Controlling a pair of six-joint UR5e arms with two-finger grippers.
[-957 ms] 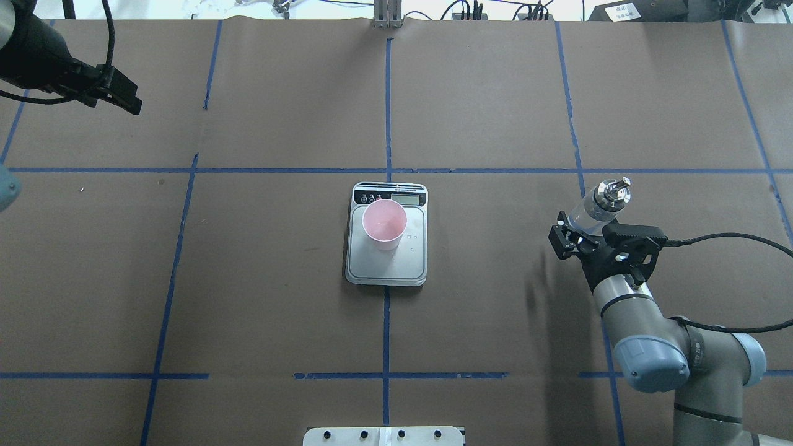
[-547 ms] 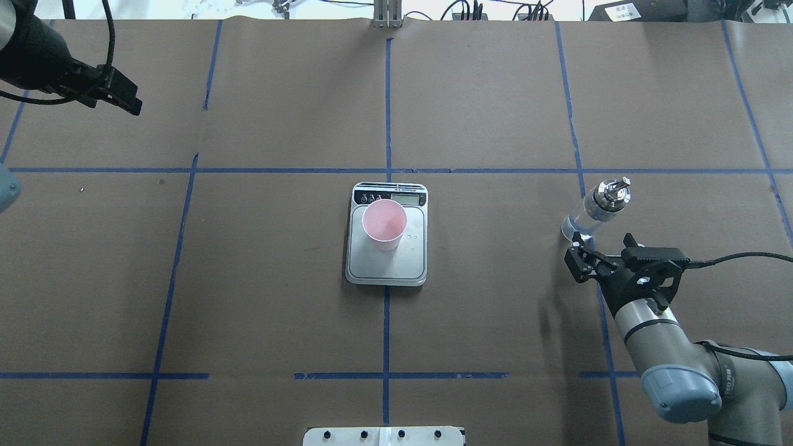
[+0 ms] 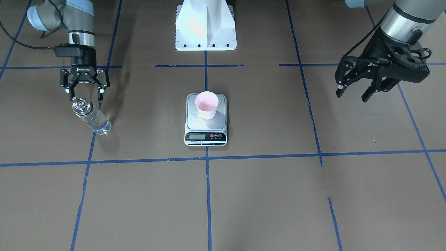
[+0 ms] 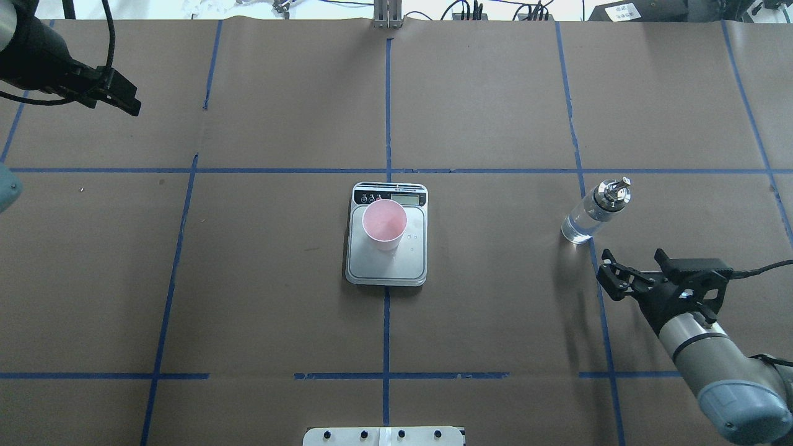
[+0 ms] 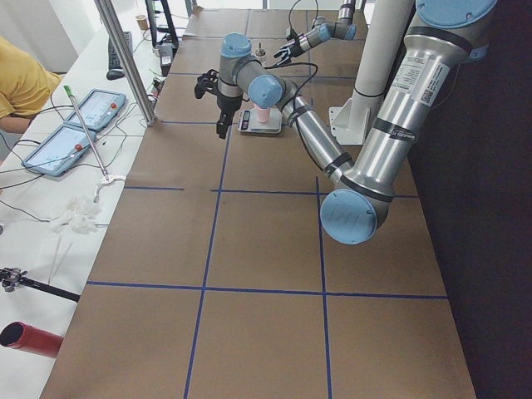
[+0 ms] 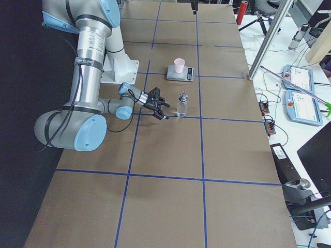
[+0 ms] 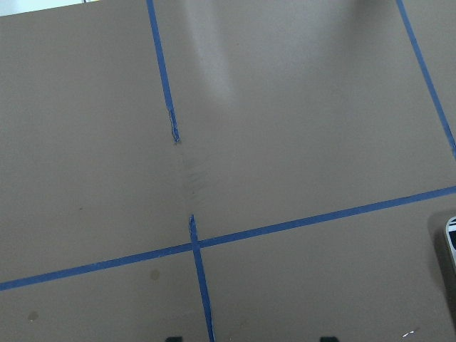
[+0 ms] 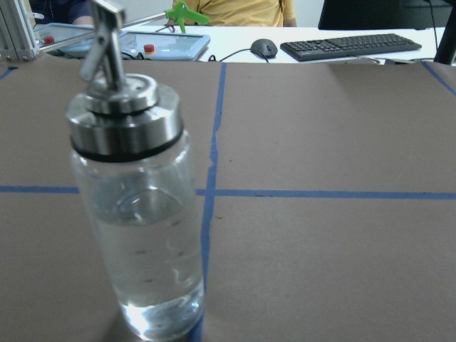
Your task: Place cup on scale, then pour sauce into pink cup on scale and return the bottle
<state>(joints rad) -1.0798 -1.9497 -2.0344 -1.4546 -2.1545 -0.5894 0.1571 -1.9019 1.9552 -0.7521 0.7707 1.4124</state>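
The pale pink cup [image 3: 207,104] stands upright on the silver scale [image 3: 220,120] at the table's middle, and both show in the overhead view, the cup [image 4: 384,224] on the scale [image 4: 387,267]. The clear glass bottle [image 4: 587,215] with its silver spout cap stands upright on the table, partly filled with clear sauce [image 8: 153,263]. My right gripper [image 3: 85,92] is open and empty, just behind the bottle [image 3: 91,116] on the robot's side and apart from it. My left gripper [image 3: 352,96] is open and empty, raised far off on the other side.
The robot's white base plate [image 3: 205,35] sits at the table's near edge. Blue tape lines cross the brown table cover. A keyboard [image 8: 349,46] and tablets lie beyond the far edge. The scale's corner [image 7: 451,246] shows in the left wrist view.
My right gripper, which was around the bottle, has drawn back toward the robot's base, open. The bottle stays standing where it was. The left arm, cup and scale have not moved.
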